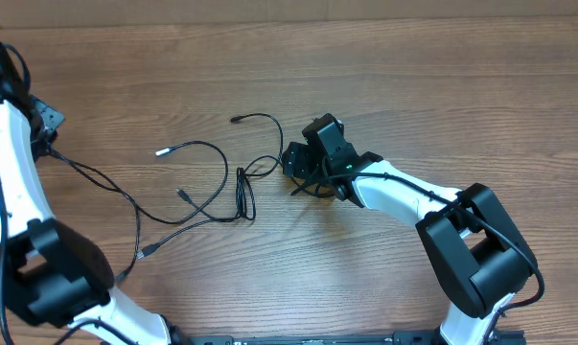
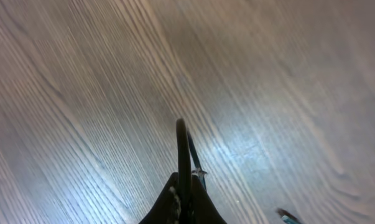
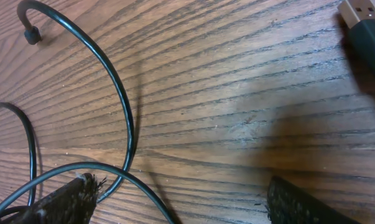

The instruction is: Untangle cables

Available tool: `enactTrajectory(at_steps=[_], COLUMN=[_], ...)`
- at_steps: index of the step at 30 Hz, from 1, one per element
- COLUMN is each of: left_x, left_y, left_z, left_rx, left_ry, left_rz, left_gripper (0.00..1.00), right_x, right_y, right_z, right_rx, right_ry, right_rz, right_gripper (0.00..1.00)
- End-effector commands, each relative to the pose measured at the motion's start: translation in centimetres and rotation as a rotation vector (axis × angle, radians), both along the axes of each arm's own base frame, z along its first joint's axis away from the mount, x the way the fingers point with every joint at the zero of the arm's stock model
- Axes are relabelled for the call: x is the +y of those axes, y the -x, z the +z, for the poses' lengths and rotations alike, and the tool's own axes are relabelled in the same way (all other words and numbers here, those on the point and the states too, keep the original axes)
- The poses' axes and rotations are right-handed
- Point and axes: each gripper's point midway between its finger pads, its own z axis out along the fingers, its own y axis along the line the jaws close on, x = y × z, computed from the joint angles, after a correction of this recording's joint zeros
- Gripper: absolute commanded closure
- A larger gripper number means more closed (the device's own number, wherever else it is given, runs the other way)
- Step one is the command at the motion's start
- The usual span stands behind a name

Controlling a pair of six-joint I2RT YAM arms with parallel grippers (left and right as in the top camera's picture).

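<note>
Holds right end effector (image 3: 187, 208) apart, low over looping cables (image 3: 122, 112) on the worktop (image 3: 237, 93); holds left end effector (image 2: 182, 162) pressed together above the wood.

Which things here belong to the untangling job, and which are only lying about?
Of the job:
black cables
their USB plug
left gripper, shut
right gripper, open beside cable loops

Merely there:
wooden table

Black cables (image 1: 242, 195), brown woodgrain table (image 1: 442, 77)
</note>
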Motion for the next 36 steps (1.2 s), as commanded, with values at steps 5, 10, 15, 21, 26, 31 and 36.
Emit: enactTrajectory(at_steps=[5,10,15,21,26,31,36], left_x=[-1.3,-2.6,-5.3,-8.3,-9.9,-10.9,-12.2], left_y=[-1.3,-2.9,-3.6,-2.2,-1.6,0.3,2.3], left_z=[-4.0,-3.8,-3.8,-4.4,-5.5,-7.8,-10.2], left_rx=[0.041,-0.013,-0.065,0.007,0.088,0.176,0.242], left_ry=[0.127,0.18,0.317,0.405,0.381,0.394,0.456], left_rz=[-0.054,-0.182,-0.252,-0.28,-0.325,-0.326,-0.322], left_gripper=[0.71,0.0,0.0,0.19,0.96,0.96,0.96], right_x=[0.2,0.2,0.2,0.2,0.2,0.0,0.0], right_y=[-0.5,-0.5,-0.5,-0.5,-0.4,-0.1,-0.1], right_z=[1.9,1.8,1.8,1.8,1.8,1.5,1.5], right_rx=[-0.038,-0.037,-0.037,-0.037,-0.034,-0.02,-0.018], right_ry=[-0.021,-0.02,-0.021,-0.021,-0.019,-0.009,-0.007], right_rz=[0.002,0.002,0.002,0.002,0.003,0.003,0.002], right_gripper=[0.15,0.15,0.14,0.14,0.14,0.12,0.0])
